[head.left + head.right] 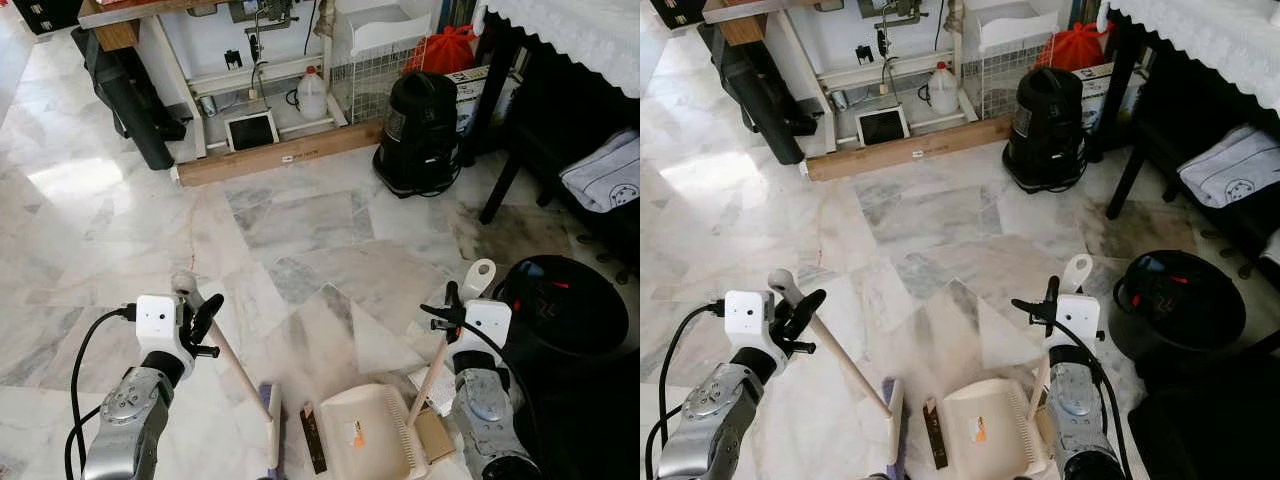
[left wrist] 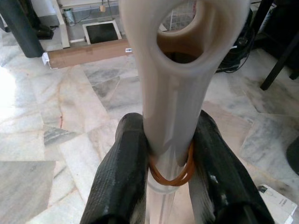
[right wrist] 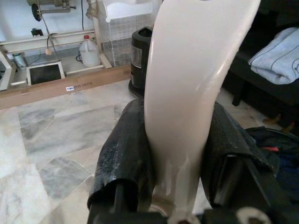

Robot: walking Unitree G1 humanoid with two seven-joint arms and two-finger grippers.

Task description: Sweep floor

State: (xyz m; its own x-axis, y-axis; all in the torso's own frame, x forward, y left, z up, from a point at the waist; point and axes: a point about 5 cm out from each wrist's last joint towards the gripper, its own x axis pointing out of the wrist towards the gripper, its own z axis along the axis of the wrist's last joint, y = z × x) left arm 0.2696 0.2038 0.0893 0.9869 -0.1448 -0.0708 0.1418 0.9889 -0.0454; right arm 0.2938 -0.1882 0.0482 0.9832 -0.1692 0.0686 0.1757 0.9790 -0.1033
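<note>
The left gripper [image 1: 203, 318] clasped the broom handle [image 1: 228, 365], which slanted down from it to the broom head [image 1: 272, 432], while the right gripper [image 1: 452, 310] clasped the dustpan handle [image 1: 437, 372], with the cream dustpan [image 1: 362, 432] on the marble floor [image 1: 290, 240] between both claws.

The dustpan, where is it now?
The dustpan lies on the marble floor low in the eye views, between the broom head and the right gripper.
</note>
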